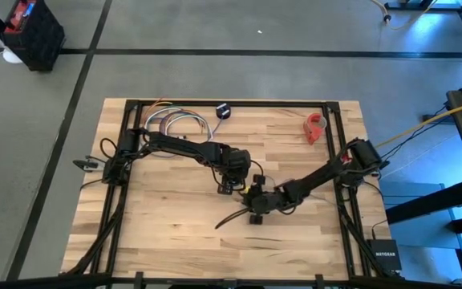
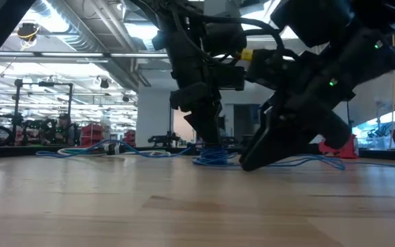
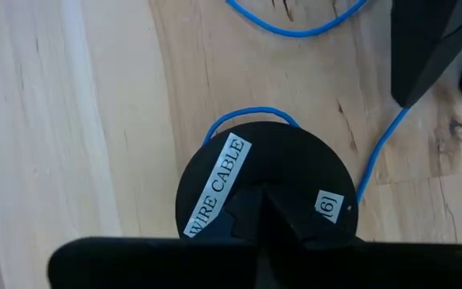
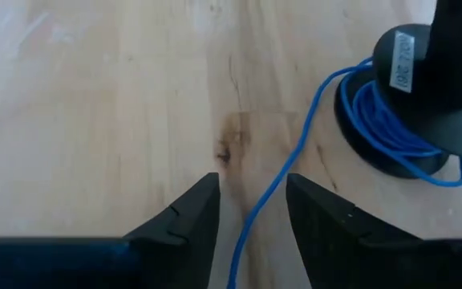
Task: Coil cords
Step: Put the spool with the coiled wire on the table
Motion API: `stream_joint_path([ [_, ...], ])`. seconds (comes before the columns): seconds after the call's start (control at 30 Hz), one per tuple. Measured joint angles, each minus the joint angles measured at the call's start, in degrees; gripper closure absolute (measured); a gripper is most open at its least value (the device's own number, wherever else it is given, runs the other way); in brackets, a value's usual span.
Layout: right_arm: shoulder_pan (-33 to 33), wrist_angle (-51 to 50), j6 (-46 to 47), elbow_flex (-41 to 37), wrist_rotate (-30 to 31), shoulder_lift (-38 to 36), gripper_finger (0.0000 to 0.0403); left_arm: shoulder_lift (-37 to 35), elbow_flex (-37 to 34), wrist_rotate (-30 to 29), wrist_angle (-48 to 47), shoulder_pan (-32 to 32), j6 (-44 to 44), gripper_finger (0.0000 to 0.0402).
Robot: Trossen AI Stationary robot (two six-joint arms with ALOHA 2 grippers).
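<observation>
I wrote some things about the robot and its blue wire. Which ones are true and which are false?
1. The left gripper is shut on the black spool. True.
2. The label on the spool says "ROPE". False: it reads "WIRE CABLE".
3. The right gripper is open, with the blue cable running between its fingers. True.
4. The blue cable is all wound up, with none lying on the table. False: some is wound on the spool, but a loose length still trails across the wood.
5. A red object sits near the table's far right corner. True.
</observation>
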Motion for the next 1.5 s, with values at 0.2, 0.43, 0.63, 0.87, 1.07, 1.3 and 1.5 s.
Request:
stream_joint_path([
  [0.2, -0.14, -1.6, 0.49, 0.54, 3.0, 0.37, 0.0281, -0.02, 0.0, 0.02, 0.02, 0.0, 0.0, 0.0398],
  [0.43, -0.85, -5.9, 3.82, 0.65, 1.77, 0.23, 0.039, -0.02, 0.0, 0.07, -0.06, 0.0, -0.09, 0.0397],
  [0.63, 1.71, -7.85, 4.29, 0.45, 2.28, -1.29, 0.0384, -0.13, 0.0, 0.07, -1.81, -0.15, -1.31, 0.04],
  [0.87, 8.45, -18.02, 8.11, 0.33, 3.65, -4.28, 0.0391, -0.26, 0.09, -2.62, -5.47, -0.15, -4.09, 0.0397],
  [1.07, 13.61, -27.42, 14.68, 0.57, 6.42, -4.49, 0.0398, -0.25, 0.13, -2.86, -6.27, -0.11, -5.89, 0.0399],
  [1.3, 19.48, -39.91, 21.41, 0.54, 10.08, -4.52, 0.0399, -0.26, 0.2, -3.13, -9.12, -0.04, -7.2, 0.0399],
  [1.5, 23.29, -49.72, 29.47, 0.06, 9.92, -6.87, 0.0399, -0.26, 0.2, -3.1, -9.92, 0.0, -8.58, 0.0398],
])
